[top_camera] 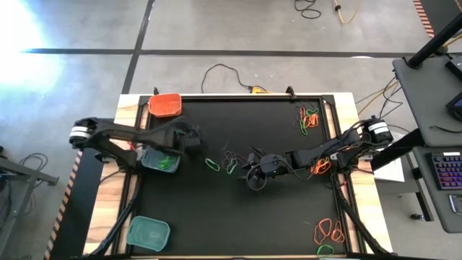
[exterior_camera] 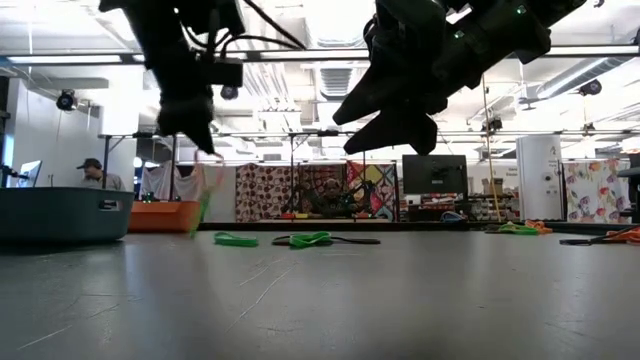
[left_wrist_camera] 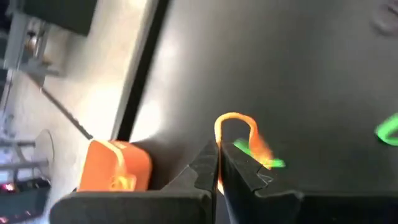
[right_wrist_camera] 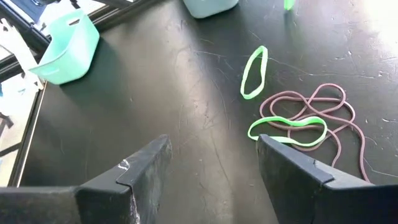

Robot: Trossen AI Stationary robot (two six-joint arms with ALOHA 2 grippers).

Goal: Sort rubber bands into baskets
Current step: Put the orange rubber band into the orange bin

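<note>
My left gripper (top_camera: 193, 139) is shut on an orange rubber band (left_wrist_camera: 235, 121), raised above the table just right of the teal basket (top_camera: 160, 159), which holds green bands. The orange basket (top_camera: 165, 105) stands at the far left and a second teal basket (top_camera: 148, 232) at the near left. My right gripper (top_camera: 254, 175) hovers open over mid-table, with nothing between its fingers (right_wrist_camera: 143, 168). Just beyond it, green bands (right_wrist_camera: 254, 73) and dark reddish bands (right_wrist_camera: 326, 106) lie flat on the mat. My left gripper pinches the orange band between its two shut fingertips (left_wrist_camera: 208, 163), slanting down from the table's left. The band's loop (left_wrist_camera: 249, 127) sticks out past the tips, and it hangs clear of the table (exterior_camera: 205, 205). A blurred green streak (left_wrist_camera: 258, 155) lies beside it; whether that is held too, I cannot tell.
More bands lie in a green and dark heap (top_camera: 309, 119) at the far right, an orange bunch (top_camera: 320, 167) by the right arm, and orange and green ones (top_camera: 328, 232) at the near right. Two green bands (top_camera: 212, 164) lie mid-table. Black mat (top_camera: 216, 217) stretches toward the near edge.
</note>
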